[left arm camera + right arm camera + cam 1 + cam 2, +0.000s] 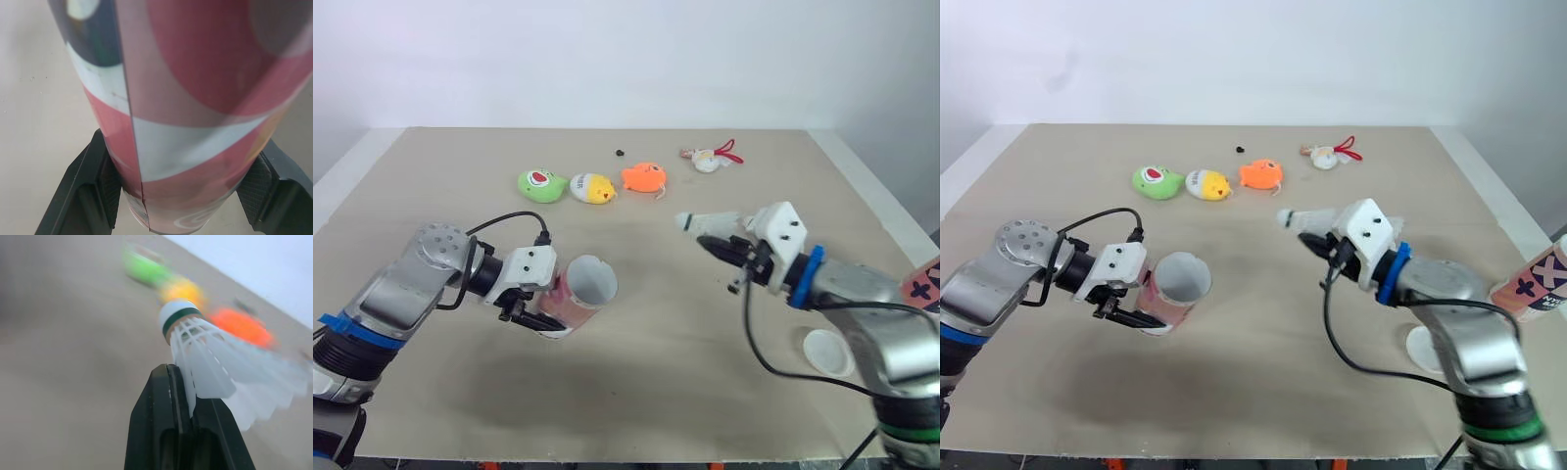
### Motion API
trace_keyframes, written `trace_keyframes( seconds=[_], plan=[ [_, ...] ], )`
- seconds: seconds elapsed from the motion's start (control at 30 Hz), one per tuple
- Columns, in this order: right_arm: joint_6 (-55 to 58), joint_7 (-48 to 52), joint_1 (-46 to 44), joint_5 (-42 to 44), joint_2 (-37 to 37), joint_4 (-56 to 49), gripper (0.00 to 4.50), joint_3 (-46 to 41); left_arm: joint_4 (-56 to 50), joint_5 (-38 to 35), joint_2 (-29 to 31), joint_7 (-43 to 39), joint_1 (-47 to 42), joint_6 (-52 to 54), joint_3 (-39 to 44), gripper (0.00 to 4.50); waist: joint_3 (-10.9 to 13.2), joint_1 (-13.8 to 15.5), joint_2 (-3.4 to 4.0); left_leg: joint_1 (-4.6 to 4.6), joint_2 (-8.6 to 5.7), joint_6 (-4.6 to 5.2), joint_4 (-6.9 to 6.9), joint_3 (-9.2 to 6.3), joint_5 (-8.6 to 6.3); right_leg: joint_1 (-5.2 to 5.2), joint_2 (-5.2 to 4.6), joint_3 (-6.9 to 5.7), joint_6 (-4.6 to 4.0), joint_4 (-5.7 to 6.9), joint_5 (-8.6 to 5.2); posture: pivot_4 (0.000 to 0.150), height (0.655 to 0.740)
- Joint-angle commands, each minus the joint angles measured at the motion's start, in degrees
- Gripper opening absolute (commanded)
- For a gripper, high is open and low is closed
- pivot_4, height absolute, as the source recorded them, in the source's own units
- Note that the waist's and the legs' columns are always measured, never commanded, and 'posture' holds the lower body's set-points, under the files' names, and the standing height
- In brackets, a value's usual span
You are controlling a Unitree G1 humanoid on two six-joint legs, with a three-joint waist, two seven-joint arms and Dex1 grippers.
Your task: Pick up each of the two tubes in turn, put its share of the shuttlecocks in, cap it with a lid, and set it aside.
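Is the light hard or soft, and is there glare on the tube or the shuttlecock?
Left eye view: soft, even light; the green toy casts only a faint shadow on the table. Left wrist view: pale reflections lie on the glossy tube. Right wrist view: no glare on the shuttlecock.

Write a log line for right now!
left end effector: shut on tube | right end effector: shut on shuttlecock | lid: on table
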Motion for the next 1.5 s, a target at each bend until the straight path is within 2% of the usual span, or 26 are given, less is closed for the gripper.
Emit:
trace_keyframes(
  seconds=[0.03,0.13,0.27,0.47,0.77,0.83,0.87,0.9,1.1,1.13,1.33,1.5],
  plan=[
    [5.5,4.5,-3.0,11.9,-3.5,-6.5,0.04,-4.4,1.6,2.8,0.3,-0.7,0.8,0.1,-2.6,2.75,0.0,0.0,0.01,0.00,0.02,0.00,-0.02,0.00,0.00,-0.02,0.00,0.01,-0.09,0.01,0.00,0.150,0.7400],
    [6.5,5.6,-5.0,14.6,-4.9,-8.5,0.04,-3.2,1.8,3.1,-0.3,-0.8,0.3,0.3,-3.0,2.75,0.0,0.0,0.01,0.08,0.16,0.00,0.01,0.01,0.00,-0.02,0.10,0.06,-0.32,0.01,0.02,0.150,0.7400],
    [6.6,3.5,-10.5,11.7,-3.0,-7.1,0.04,3.3,2.1,3.4,-1.0,-1.0,-0.4,0.6,-3.4,2.75,0.0,0.1,0.01,0.10,0.21,0.00,0.04,0.11,0.00,-0.07,0.12,0.12,-0.34,0.00,0.04,0.150,0.7400],
    [4.8,7.0,-14.4,7.2,-2.3,-5.4,0.04,11.7,2.1,3.4,-2.6,-1.1,-1.5,1.2,-3.5,2.75,0.0,0.6,0.01,-0.08,0.19,0.00,0.04,0.13,0.00,-0.19,0.08,0.14,-0.26,-0.01,-0.01,0.150,0.7400],
    [1.4,11.5,-18.4,1.1,-1.4,-1.2,0.04,17.6,1.9,3.5,-5.1,-1.2,-3.3,2.3,-4.0,2.75,0.0,1.4,0.02,-0.12,-0.05,0.00,0.06,0.15,0.00,-0.19,-0.16,0.12,-0.14,-0.01,-0.06,0.150,0.7400],
    [1.0,11.7,-19.5,0.2,-0.7,-0.1,0.67,18.2,1.9,3.7,-5.4,-1.3,-3.6,2.6,-4.2,2.75,0.0,1.4,0.01,-0.12,-0.07,0.00,0.07,0.16,0.00,-0.19,-0.27,0.12,-0.08,-0.01,-0.09,0.150,0.7400],
    [0.9,11.8,-19.8,-0.1,-0.5,0.3,0.84,18.2,1.9,3.8,-5.6,-1.3,-3.7,2.7,-4.3,2.75,0.0,1.4,0.01,-0.12,-0.12,0.00,0.07,0.18,0.00,-0.19,-0.32,0.13,-0.05,-0.01,-0.09,0.150,0.7400],
    [1.2,12.3,-20.1,0.4,-0.4,0.3,1.23,18.0,1.8,3.9,-5.7,-1.3,-3.8,2.9,-4.4,2.75,0.0,1.5,0.01,-0.13,-0.19,0.00,0.07,0.18,0.00,-0.18,-0.38,0.13,-0.01,-0.01,-0.11,0.150,0.7400],
    [2.3,13.8,-20.2,2.7,-0.3,-0.7,4.32,16.1,1.3,4.1,-6.3,-1.2,-4.2,3.9,-4.5,2.75,0.0,1.6,0.01,-0.29,-0.50,0.00,0.07,0.09,0.00,-0.18,-0.77,0.11,0.36,-0.02,-0.25,0.150,0.7400],
    [2.6,14.2,-19.8,3.4,-0.5,-1.0,4.43,15.6,1.3,4.1,-6.4,-1.2,-4.3,4.0,-4.5,2.75,0.0,1.6,0.01,-0.33,-0.53,0.00,0.09,0.07,0.00,-0.18,-0.80,0.10,0.40,-0.03,-0.25,0.150,0.7400],
    [3.8,15.4,-16.2,8.0,-2.4,-2.5,4.43,10.8,1.0,4.2,-6.8,-1.4,-4.4,4.6,-4.5,2.75,0.0,1.6,0.00,-0.44,-0.60,0.00,0.14,0.02,0.00,-0.18,-0.90,0.06,0.48,-0.10,-0.24,0.150,0.7400],
    [6.3,13.5,-11.9,13.9,-3.5,-2.9,4.43,2.7,1.0,4.3,-7.1,-1.6,-4.3,4.6,-4.6,2.75,0.0,1.7,0.01,-0.44,-0.60,0.00,0.14,-0.03,0.00,-0.16,-0.88,0.00,0.46,-0.09,-0.24,0.150,0.7400]
  ],
)
